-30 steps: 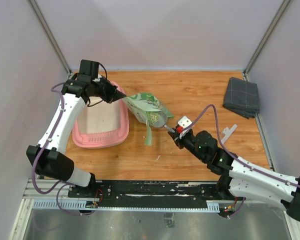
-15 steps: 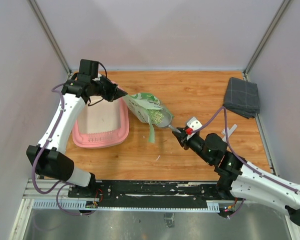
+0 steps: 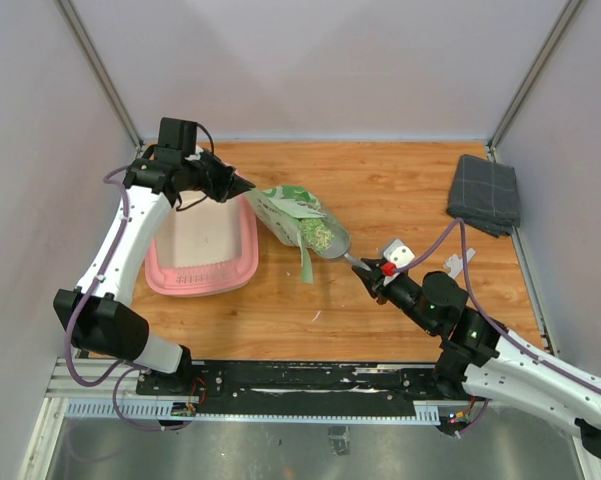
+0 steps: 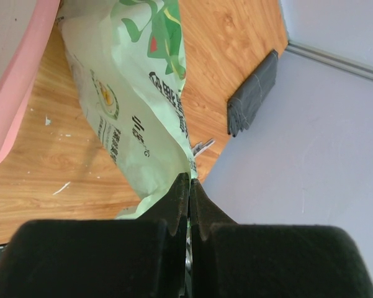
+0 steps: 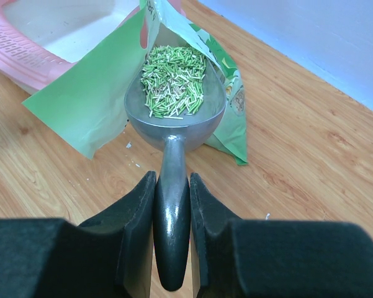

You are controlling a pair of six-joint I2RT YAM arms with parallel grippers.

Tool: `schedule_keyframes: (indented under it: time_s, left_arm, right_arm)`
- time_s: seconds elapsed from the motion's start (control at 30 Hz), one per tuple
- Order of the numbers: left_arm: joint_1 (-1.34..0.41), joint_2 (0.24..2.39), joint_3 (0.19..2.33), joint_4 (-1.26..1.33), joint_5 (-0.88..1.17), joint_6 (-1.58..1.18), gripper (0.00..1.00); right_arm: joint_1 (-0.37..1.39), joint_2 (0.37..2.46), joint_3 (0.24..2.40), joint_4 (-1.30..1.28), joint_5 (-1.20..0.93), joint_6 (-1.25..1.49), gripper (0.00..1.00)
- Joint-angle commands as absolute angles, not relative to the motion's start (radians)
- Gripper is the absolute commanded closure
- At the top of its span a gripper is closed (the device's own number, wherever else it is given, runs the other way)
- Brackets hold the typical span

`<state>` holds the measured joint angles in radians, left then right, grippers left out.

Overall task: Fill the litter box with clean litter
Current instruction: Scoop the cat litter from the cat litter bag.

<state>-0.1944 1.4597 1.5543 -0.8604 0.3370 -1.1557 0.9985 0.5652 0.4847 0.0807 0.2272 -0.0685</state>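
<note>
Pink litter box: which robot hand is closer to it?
Left. The left gripper is at the far right corner of the litter box, pinching the bag. The right gripper is farther right over the table, past the bag, holding the scoop.

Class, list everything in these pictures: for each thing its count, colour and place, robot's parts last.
wooden table: one, brown, under everything.
pink plastic litter box: one, pink rim, pale inside, left on the table.
light green printed plastic bag: one, green, lying right of the box.
grey metal scoop: one, grey, bowl at the bag's mouth.
green litter granules: one heap, green and pale green, in the scoop's bowl.
grey folded cloth: one, dark grey, far right corner.
small pale object: one, whitish, right side of table; too small to identify.
left gripper: one, black, shut on the bag's edge.
right gripper: one, black, shut on the scoop's handle.
</note>
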Motion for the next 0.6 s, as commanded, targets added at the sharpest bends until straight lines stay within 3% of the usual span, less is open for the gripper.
schedule_keyframes:
  time_s: [0.0,0.57]
  left_arm:
    - [-0.183,1.436,1.589,-0.777,0.368,-1.152,1.00]
    - [-0.182,1.440,1.574,-0.782,0.335,-1.121,1.00]
  right_arm:
    - [0.999,0.521,0.490,0.097,0.222,-0.087,0.99]
    - [0.999,0.450,0.530,0.064,0.187,-0.111,0.99]
